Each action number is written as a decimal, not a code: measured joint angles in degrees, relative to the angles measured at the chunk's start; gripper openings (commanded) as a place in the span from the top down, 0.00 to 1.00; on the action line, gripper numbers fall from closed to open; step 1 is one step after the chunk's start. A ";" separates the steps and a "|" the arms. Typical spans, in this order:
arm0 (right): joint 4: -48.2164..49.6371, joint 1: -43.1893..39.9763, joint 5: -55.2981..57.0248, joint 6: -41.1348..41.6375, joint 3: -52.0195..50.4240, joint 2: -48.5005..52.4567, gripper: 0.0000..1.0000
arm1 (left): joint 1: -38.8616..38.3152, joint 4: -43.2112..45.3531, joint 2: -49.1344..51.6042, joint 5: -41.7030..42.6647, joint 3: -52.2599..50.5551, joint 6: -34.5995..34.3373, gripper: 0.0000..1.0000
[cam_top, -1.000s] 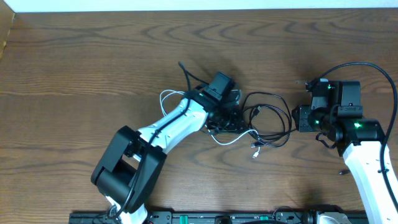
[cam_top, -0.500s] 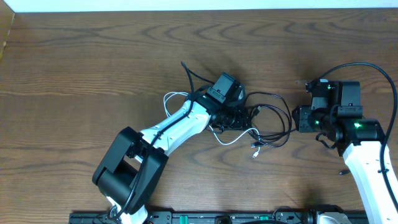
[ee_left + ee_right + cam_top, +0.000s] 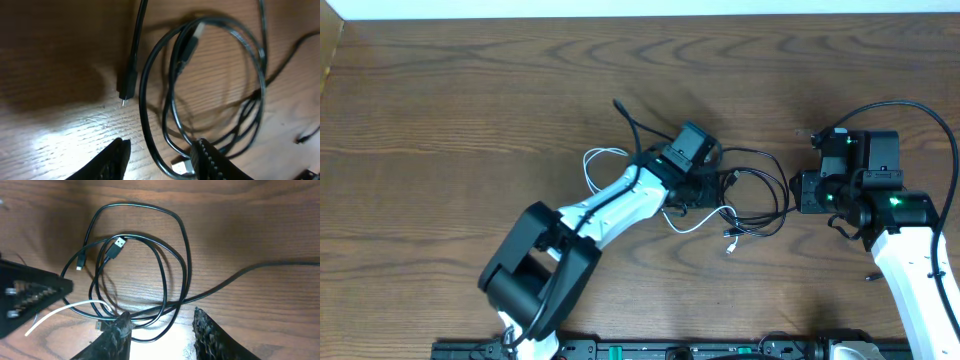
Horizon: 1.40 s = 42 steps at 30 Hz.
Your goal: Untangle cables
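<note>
A tangle of thin black cables (image 3: 760, 195) lies at the table's middle, between my two grippers. A white cable (image 3: 603, 155) loops out to the left from under my left arm, and its other end shows below the tangle. My left gripper (image 3: 705, 190) hangs over the tangle's left side. In the left wrist view the left gripper (image 3: 162, 160) is open, with a black strand (image 3: 150, 125) and a metal plug (image 3: 180, 164) on the wood between its fingers. My right gripper (image 3: 798, 190) sits at the tangle's right edge. In its own view the right gripper (image 3: 165, 335) is open astride black loops (image 3: 185, 245).
A thick black cord (image 3: 920, 110) arcs off my right arm. My left arm's own black cord bends toward the back. A small dark bit (image 3: 870, 275) lies by the right arm. The table's back edge runs along the top; a rail (image 3: 650, 350) lines the front.
My left arm has slid right, over the tangle. The white loop and the arm's black cord shifted right with it. The right arm has not moved.
</note>
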 measured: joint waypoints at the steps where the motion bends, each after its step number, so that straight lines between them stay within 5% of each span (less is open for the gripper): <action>1: -0.02 0.00 -0.02 0.00 0.00 0.00 0.64 | -0.39 0.00 0.61 -0.22 0.00 -0.35 0.56; 2: -0.02 0.00 -0.02 0.00 0.00 0.00 0.64 | -0.74 0.00 1.25 -0.46 -0.02 -0.81 0.57; 5: -0.07 0.00 0.00 0.00 0.00 0.00 0.64 | -1.66 -0.04 2.51 -0.83 -0.11 -1.60 0.92; 14: -0.20 0.00 0.00 0.00 0.00 0.00 0.61 | 1.70 -3.65 0.46 -0.81 -0.39 -0.90 0.93; 21: -0.09 0.00 -0.83 0.39 0.00 0.22 0.49 | 9.31 -3.39 -14.88 4.92 -0.44 0.46 0.92; 28: 1.16 0.00 -8.24 0.07 0.00 3.50 0.44 | 8.48 -0.66 -27.04 8.92 -0.44 1.84 0.92; 42: 2.86 0.31 -22.77 -5.14 0.00 11.02 0.41 | 8.26 -0.02 -33.40 11.93 -0.44 2.86 0.92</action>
